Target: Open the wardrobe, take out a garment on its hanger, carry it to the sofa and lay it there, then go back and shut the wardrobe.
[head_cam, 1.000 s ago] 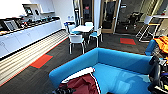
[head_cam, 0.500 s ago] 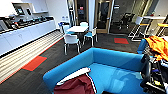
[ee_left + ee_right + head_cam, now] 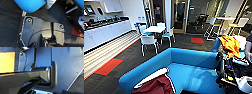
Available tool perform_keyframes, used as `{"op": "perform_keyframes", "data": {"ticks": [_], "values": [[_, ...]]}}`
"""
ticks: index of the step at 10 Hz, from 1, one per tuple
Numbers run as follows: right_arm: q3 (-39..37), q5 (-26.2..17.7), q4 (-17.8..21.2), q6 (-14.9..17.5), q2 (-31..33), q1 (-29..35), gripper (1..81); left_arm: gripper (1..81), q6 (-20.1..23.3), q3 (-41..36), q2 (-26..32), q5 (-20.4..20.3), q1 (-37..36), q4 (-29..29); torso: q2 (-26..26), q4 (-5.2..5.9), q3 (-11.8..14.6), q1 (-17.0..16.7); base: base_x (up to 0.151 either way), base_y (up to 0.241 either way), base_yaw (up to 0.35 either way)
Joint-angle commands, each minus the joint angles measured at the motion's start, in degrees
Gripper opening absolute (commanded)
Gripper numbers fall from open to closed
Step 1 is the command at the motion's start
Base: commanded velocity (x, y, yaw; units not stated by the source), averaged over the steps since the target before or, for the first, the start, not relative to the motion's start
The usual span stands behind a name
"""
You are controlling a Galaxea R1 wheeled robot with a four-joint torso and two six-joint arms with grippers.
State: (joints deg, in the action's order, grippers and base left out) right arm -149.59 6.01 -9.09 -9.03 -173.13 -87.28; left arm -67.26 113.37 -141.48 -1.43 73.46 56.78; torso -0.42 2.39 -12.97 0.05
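Note:
The bright blue sofa (image 3: pixel 194 72) takes up the lower middle of the head view, its curved backrest towards the room. The maroon garment (image 3: pixel 156 87) with a white sleeve (image 3: pixel 150 78) lies on the sofa's near left end, at the picture's lower edge. In the left wrist view a blue edge of the sofa (image 3: pixel 30 5) hangs over dark carpet, beyond the robot's dark plate. The right wrist view has a blue surface (image 3: pixel 70 62) behind the robot's own parts.
A white table with white-and-blue chairs (image 3: pixel 154 29) stands beyond the sofa. A kitchen counter (image 3: pixel 104 30) runs along the left. Red floor patches (image 3: pixel 107 67) mark the dark carpet. At the right are an orange cloth (image 3: pixel 230 45), dark equipment (image 3: pixel 231 72) and a person's arm (image 3: pixel 248 47).
The whole head picture has shifted left a little, so the camera has turned. The sofa and table now sit slightly further left and look about the same size.

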Motion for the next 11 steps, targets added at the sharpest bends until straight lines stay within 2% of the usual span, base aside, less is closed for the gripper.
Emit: {"op": "perform_keyframes", "data": {"ticks": [1,4,5,11], "values": [[0.1,-3.29,-0.49,0.24,-0.4,0.48,81.1,81.1,2.21,17.12,-9.6,-5.17,4.89,4.21,0.0,0.0,2.38,0.0,0.0,0.0,0.0],[-0.08,-3.37,-0.49,0.34,-0.75,0.48,81.1,81.1,2.57,26.46,-15.94,-5.17,6.56,5.7,-0.02,0.0,6.25,0.0,0.0,0.0,0.0],[-0.16,-3.37,-0.49,0.42,-0.84,0.4,81.1,81.1,2.57,27.6,-16.81,-5.08,6.66,6.06,-0.05,0.0,5.24,-0.05,0.0,0.0,0.0],[-3.85,-3.37,-0.49,0.42,-3.3,0.31,81.1,81.1,2.66,29.8,-19.19,-5.17,7.18,6.23,-0.15,0.0,5.79,-0.05,0.0,0.0,0.0]]}}
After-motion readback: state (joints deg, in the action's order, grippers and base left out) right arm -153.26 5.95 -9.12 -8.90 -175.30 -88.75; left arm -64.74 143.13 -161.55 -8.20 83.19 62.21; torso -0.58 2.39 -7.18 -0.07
